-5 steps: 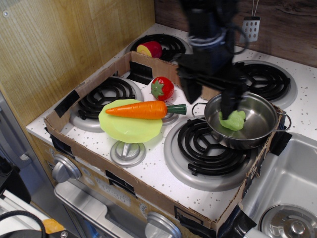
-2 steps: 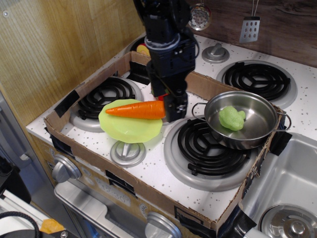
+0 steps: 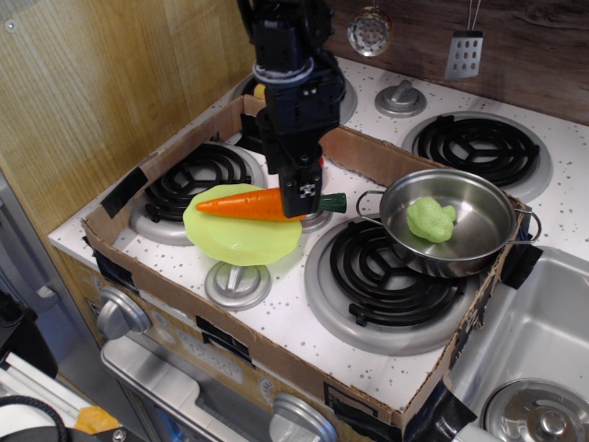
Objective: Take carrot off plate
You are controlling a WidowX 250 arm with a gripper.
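The orange carrot (image 3: pixel 241 204) lies across the lime-green plate (image 3: pixel 235 239), tip to the left, its green stem (image 3: pixel 333 201) sticking out past the plate's right rim. My gripper (image 3: pixel 300 191) is down at the carrot's thick end. One dark finger (image 3: pixel 304 195) stands in front of the carrot and the other sits behind it, with the jaws apart astride it. The carrot rests on the plate.
A steel pot (image 3: pixel 479 241) holding a green toy (image 3: pixel 431 219) sits on the front right burner. A cardboard wall (image 3: pixel 166 152) rings the stove top. The red strawberry-like toy is hidden behind my arm. A sink (image 3: pixel 534 341) is at the right.
My gripper has swung left from above the pot and come down at the carrot's thick end. The carrot and plate have not moved.
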